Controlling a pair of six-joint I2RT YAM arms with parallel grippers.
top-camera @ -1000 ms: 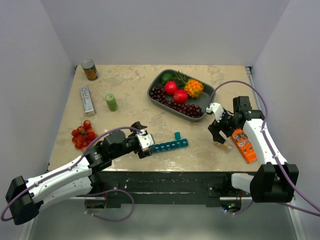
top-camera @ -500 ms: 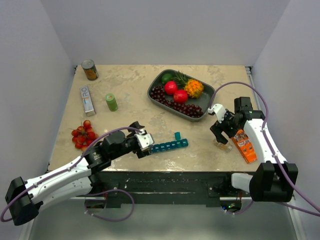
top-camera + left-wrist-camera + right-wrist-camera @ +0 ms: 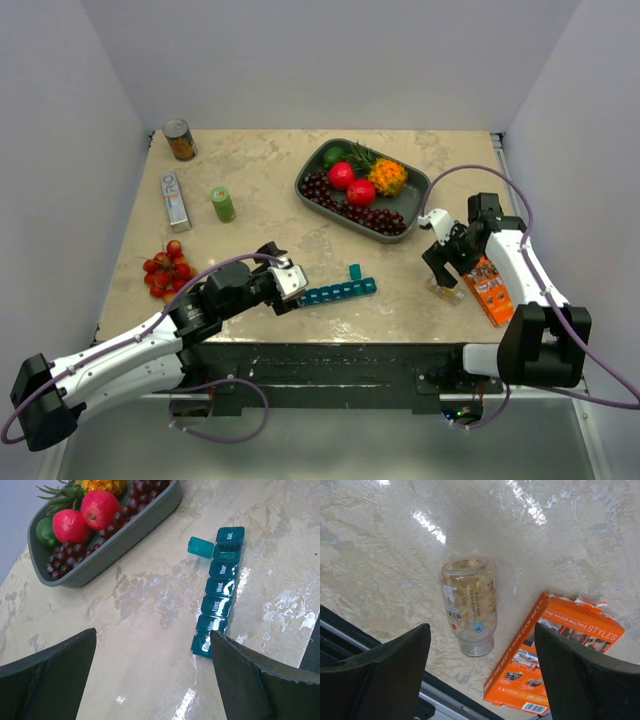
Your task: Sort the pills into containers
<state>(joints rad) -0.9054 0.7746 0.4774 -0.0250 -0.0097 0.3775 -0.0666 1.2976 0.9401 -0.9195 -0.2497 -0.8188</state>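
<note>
The pill organiser [image 3: 340, 292] lies on the surface [image 3: 260, 170] at the near edge, about centre. The pill bottle [image 3: 468, 605] lies on its side near right, just left of a flat box [image 3: 555, 655]. A fruit tray [image 3: 130, 542] sits farther back, right of centre.

We count one long teal plastic pill organiser [image 3: 218, 595] with seven square compartments in a row (one lid open, six shut). There is one small clear plastic bottle [image 3: 469, 605]; the tan pills [image 3: 470, 587] inside are too small and crowded to count. We also find one flat orange printed box [image 3: 555, 655] and one grey oval tray [image 3: 125, 540]. The tray carries two round red fruits [image 3: 100, 509], one green fruit [image 3: 46, 530], one spiky orange fruit [image 3: 388, 177] and a heap of dark red grapes [image 3: 65, 565] beyond counting. Elsewhere we count one small green bottle [image 3: 222, 204], one tin can [image 3: 180, 139], one long silver box [image 3: 175, 199] and one cluster of small bright red round fruits [image 3: 168, 268].
</note>
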